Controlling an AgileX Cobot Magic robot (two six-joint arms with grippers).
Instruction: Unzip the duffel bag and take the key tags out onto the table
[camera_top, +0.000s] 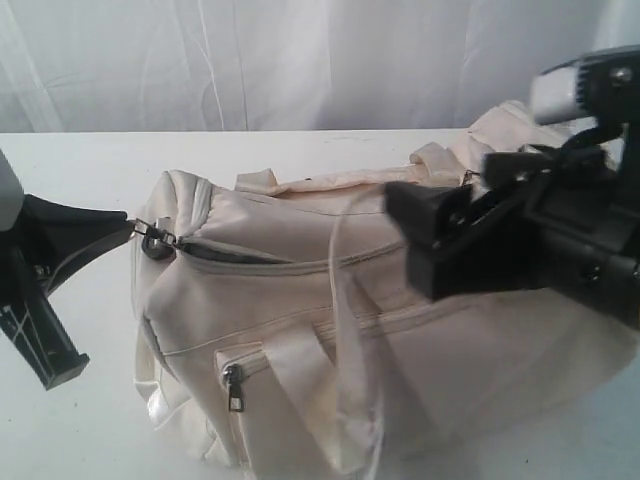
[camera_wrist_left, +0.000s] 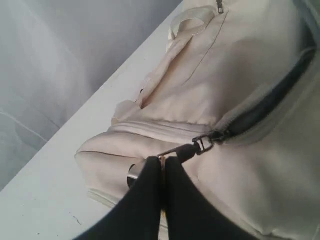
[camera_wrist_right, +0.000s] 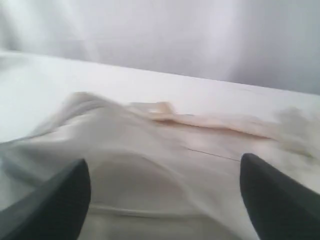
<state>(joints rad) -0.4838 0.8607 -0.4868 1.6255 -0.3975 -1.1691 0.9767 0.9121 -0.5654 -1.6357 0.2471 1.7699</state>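
Observation:
The cream duffel bag (camera_top: 330, 330) lies across the white table (camera_top: 80, 170). Its grey top zipper (camera_top: 230, 253) shows a short dark gap at the bag's left end. My left gripper (camera_top: 128, 228) is shut on the zipper pull (camera_wrist_left: 189, 151), a black tab on a metal link, at that end; its black fingers (camera_wrist_left: 150, 190) are pressed together in the left wrist view. My right gripper (camera_wrist_right: 165, 172) hangs open over the bag's top (camera_wrist_right: 150, 150), its fingers wide apart and holding nothing. In the exterior view it is a blurred black mass (camera_top: 450, 240). The key tags are hidden.
A second zipper with a black pull (camera_top: 233, 388) runs along the bag's front pocket. Satin handles (camera_top: 350, 340) loop over the front. A white curtain (camera_top: 300, 60) hangs behind the table. Bare tabletop lies left of the bag and behind it.

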